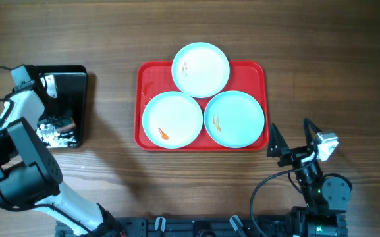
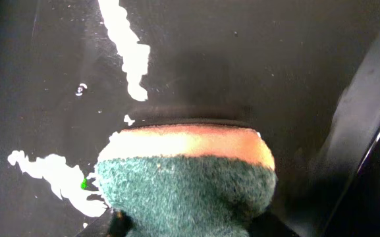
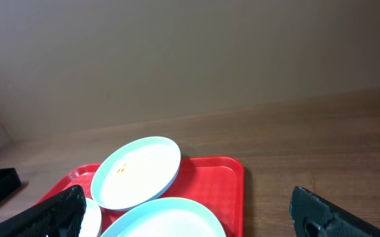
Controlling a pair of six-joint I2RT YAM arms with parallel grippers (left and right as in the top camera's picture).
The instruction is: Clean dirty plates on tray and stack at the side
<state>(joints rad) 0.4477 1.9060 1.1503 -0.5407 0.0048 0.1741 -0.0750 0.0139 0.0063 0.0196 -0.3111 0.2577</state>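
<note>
Sponge [image 2: 186, 178] is pinched by left fingers [image 1: 63, 122] over black tray [image 1: 78, 85]. Right fingers [image 1: 276, 139] are held spread wide, nr. red tray [image 1: 252, 72], where 3 plates [image 1: 201, 69] w/ orange smears are laid.

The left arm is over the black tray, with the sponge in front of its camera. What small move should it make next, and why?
Probably secure the grip on the sponge and slide it a little within the black tray. The sponge sits close at the left gripper, whose fingers are hidden, and all three plates on the red tray show orange smears, not yet wiped.
</note>
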